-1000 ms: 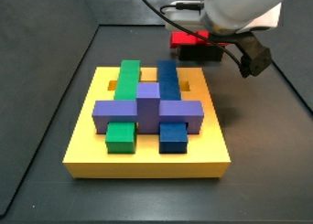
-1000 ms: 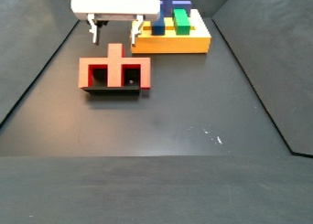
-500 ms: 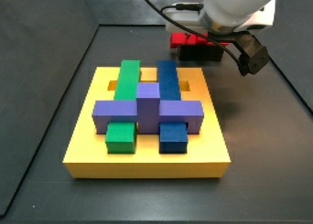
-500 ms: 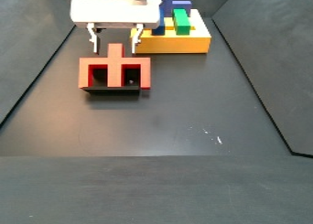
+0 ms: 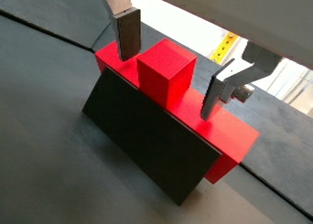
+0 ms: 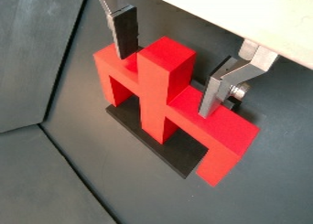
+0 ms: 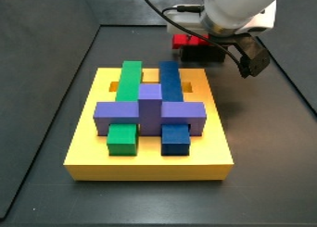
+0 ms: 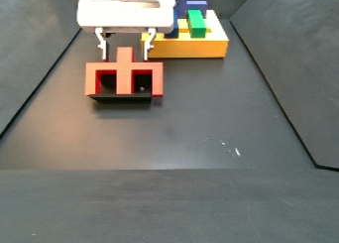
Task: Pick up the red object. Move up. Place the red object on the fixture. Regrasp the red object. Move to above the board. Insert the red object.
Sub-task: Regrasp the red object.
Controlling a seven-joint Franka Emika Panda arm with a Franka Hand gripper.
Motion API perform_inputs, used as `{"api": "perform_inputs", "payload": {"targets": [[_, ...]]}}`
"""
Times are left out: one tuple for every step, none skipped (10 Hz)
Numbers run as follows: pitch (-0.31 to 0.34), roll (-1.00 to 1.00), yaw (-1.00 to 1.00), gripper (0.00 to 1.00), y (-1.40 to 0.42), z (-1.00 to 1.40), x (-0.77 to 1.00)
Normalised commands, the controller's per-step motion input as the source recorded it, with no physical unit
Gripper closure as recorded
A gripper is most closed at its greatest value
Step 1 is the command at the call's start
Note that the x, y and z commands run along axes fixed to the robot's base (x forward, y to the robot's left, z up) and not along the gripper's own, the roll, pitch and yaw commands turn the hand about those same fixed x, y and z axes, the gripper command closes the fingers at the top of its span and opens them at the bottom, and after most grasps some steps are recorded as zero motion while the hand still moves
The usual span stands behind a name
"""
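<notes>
The red object (image 6: 153, 100) is a bright red cross that stands on edge on the fixture (image 5: 153, 150), a small dark holder; one stub points up at the wrist cameras. My gripper (image 6: 167, 81) is open just above it, with one finger on each side of that stub and a gap on both sides. Both side views show the same: the gripper (image 8: 126, 44) hangs over the red object (image 8: 126, 76) on the fixture (image 8: 126, 100). The board (image 7: 87, 147), a thick yellow slab, lies apart from the fixture (image 7: 205, 55).
Green (image 7: 126, 82), blue (image 7: 171, 82) and purple (image 7: 148, 110) blocks sit in the board's slots. Dark raised walls border the black floor (image 8: 185, 158). A cable runs from the arm past the back wall (image 7: 155, 8).
The gripper has come down a little toward the red object, and its fingers now reach the level of the top stub. The red object and the board have not moved.
</notes>
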Motion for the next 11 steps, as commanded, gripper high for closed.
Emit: {"api": "perform_inputs", "payload": {"targets": [[0.0,0.0,0.0,0.0,0.0,0.0,0.0],[0.0,0.0,0.0,1.0,0.0,0.0,0.0],[0.0,0.0,0.0,1.0,0.0,0.0,0.0],[0.0,0.0,0.0,1.0,0.0,0.0,0.0],[0.0,0.0,0.0,1.0,0.0,0.0,0.0],[0.0,0.0,0.0,1.0,0.0,0.0,0.0],[0.0,0.0,0.0,1.0,0.0,0.0,0.0],[0.0,0.0,0.0,1.0,0.0,0.0,0.0],[0.0,0.0,0.0,1.0,0.0,0.0,0.0],[0.0,0.0,0.0,1.0,0.0,0.0,0.0],[0.0,0.0,0.0,1.0,0.0,0.0,0.0]]}}
